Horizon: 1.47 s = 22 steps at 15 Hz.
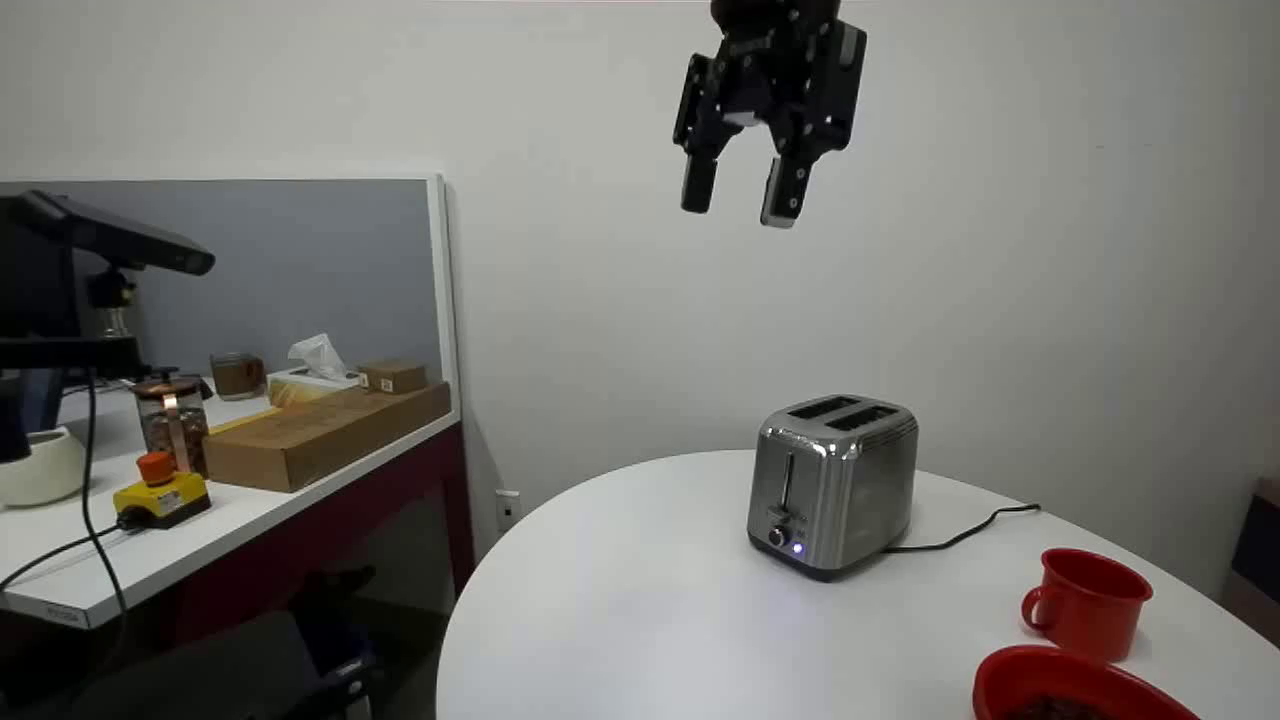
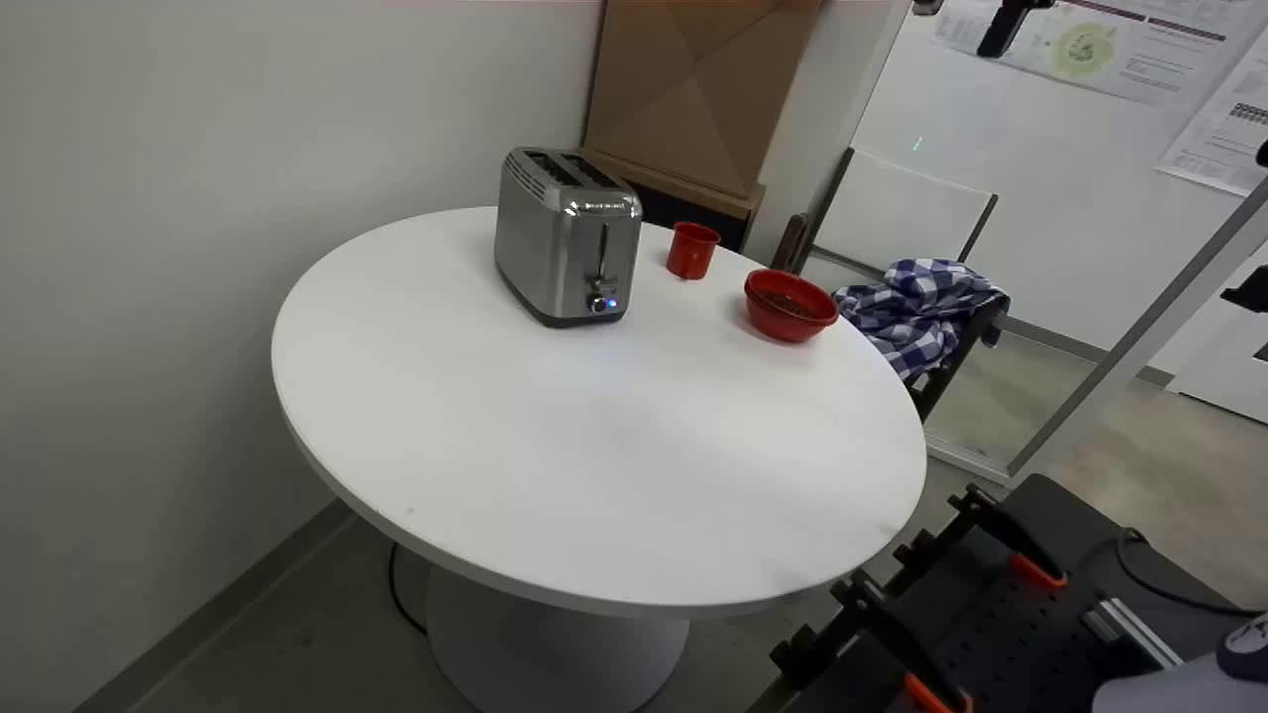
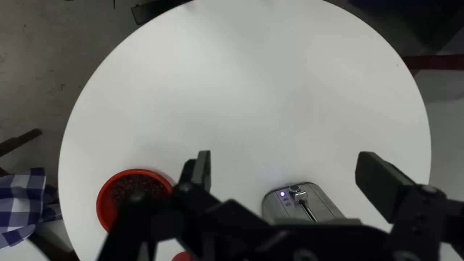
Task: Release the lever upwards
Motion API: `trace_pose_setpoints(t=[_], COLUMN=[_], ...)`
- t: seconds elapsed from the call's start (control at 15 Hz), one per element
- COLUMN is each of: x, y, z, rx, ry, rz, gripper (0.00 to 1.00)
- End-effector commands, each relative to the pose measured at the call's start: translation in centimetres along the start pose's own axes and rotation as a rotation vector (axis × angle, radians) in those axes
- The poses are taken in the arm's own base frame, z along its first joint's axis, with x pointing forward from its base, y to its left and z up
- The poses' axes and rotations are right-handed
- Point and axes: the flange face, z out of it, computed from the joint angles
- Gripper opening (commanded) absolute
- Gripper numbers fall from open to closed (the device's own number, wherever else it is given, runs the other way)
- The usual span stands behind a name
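Observation:
The silver toaster [image 1: 840, 500] stands upright on a round white table [image 1: 600, 590]; it shows in both exterior views [image 2: 540, 248]. Its lever [image 1: 781, 513] sits at the bottom of the vertical slot, just above the round knob, and a blue light is lit beside it. The wrist view also shows the lever [image 3: 300, 196] and part of the toaster [image 3: 320, 201]; my gripper body hides the rest. My gripper [image 1: 738, 216] is open and empty, high above the table and apart from the toaster. Both fingers spread wide in the wrist view [image 3: 285, 159].
A red mug [image 1: 1092, 605] and a red bowl [image 2: 790, 305] with dark contents stand on the table near the toaster. A black cord [image 1: 960, 538] runs from the toaster. A wall is behind the table, and a desk [image 1: 330, 500] stands beside it.

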Motion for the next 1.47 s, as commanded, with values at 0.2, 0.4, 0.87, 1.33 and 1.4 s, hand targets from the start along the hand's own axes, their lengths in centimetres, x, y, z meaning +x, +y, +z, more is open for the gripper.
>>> trace_pose_setpoints(t=[0.2, 0.4, 0.87, 1.33, 1.4], x=[0.0, 0.0, 1.7, 4.1, 4.7], y=[0.0, -0.3, -3.8, -4.6, -4.3], z=[-0.2, 0.1, 5.8, 16.6, 18.0], rx=[0.0, -0.023, -0.242, -0.305, -0.307], ry=[0.001, 0.02, 0.341, 0.45, 0.458], rz=[0.0, -0.002, -0.181, -0.274, -0.278], gripper=[1.0, 1.0, 1.0, 1.0, 1.0])
